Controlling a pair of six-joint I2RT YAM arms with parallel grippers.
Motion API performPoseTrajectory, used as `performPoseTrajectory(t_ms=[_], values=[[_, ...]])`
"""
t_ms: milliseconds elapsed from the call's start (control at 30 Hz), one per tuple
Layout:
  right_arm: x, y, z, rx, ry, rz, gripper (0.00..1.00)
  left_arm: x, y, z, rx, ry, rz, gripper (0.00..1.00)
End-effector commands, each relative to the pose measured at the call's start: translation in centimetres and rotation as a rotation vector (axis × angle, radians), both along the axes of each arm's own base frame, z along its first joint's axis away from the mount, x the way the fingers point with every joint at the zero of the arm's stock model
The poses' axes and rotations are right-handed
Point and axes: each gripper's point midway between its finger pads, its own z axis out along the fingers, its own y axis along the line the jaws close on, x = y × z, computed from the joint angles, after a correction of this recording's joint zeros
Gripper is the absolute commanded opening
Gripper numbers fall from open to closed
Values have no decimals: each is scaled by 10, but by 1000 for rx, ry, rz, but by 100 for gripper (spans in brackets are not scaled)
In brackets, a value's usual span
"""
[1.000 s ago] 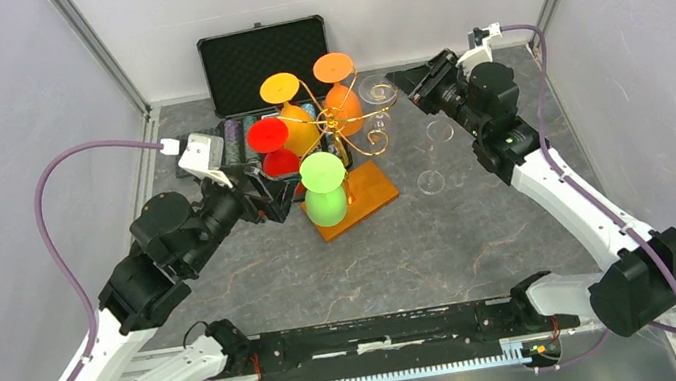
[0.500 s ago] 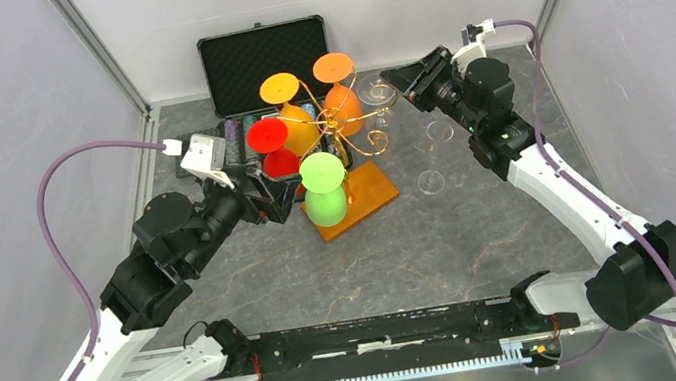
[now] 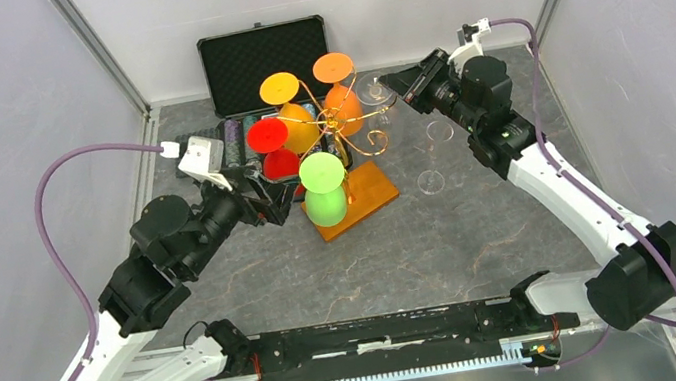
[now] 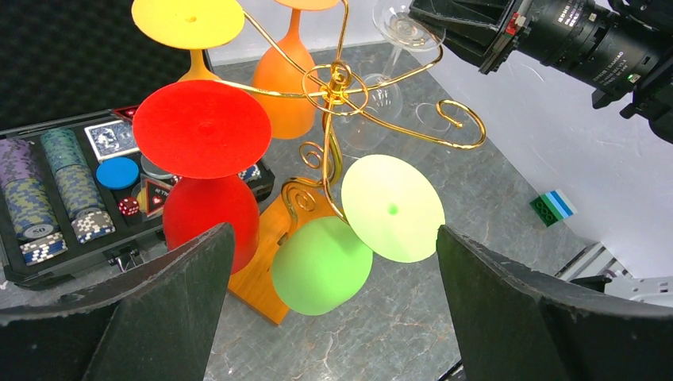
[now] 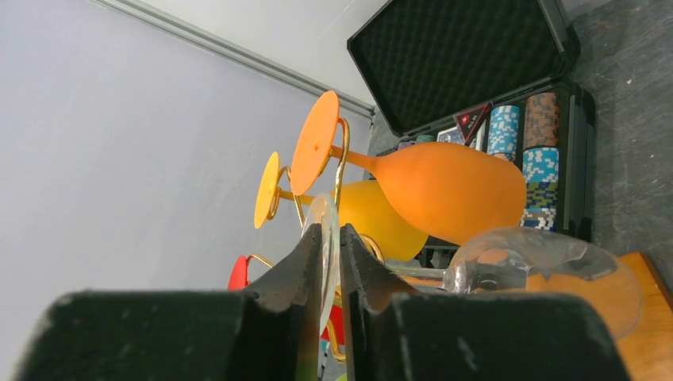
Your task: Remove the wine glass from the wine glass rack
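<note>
**A:** Where is the right gripper just now?

**B:** It is up at the wine glass rack. Its jaws are narrow, and the thin round foot of the clear wine glass stands edge-on in the slit between them. I can't tell whether the pads actually press on it.

**A:** And where is the glass itself?

**B:** It hangs upside down from one of the rack's curled golden arms. In the wrist view its bowl lies lower and to the right of the fingertips. From above, its foot sits right at the gripper's tips.

**A:** What lies past that gripper?

**B:** Just beyond the tips is the orange glass, with the yellow glass behind it. Farther off is the open black case with its stacks of chips.

**A:** How is the left gripper?

**B:** It is spread wide and holds nothing. It faces the rack from the other side without touching it. Ahead of it, the red glass is toward its left finger and the green glass toward its right. The rack's wooden base sits on the counter between and below them.
</note>
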Motion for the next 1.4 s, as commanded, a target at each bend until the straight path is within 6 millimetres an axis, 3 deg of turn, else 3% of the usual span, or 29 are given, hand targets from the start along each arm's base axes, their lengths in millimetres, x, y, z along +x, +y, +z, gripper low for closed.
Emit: performPoseTrajectory(t_ms=[0,100,300,633,933,1200,1367], values=[[-10,8,27,6,-57,48,13,3,3,7,7,-44,14,100],[-9,3,32,8,-70,21,0,3,3,7,7,-43,14,100],[-12,-18,51,54,-106,-91,0,2,6,8,5,-49,21,100],[-32,-30,47,102,-84,-115,0,3,4,7,7,-46,20,100],[-45,-7,50,115,-89,-5,0,6,1,5,7,-44,18,100],[-27,17,56,98,-87,24,0,5,6,6,13,-44,34,100],[-10,21,67,97,-122,0,0,4,11,8,17,-50,46,100]])
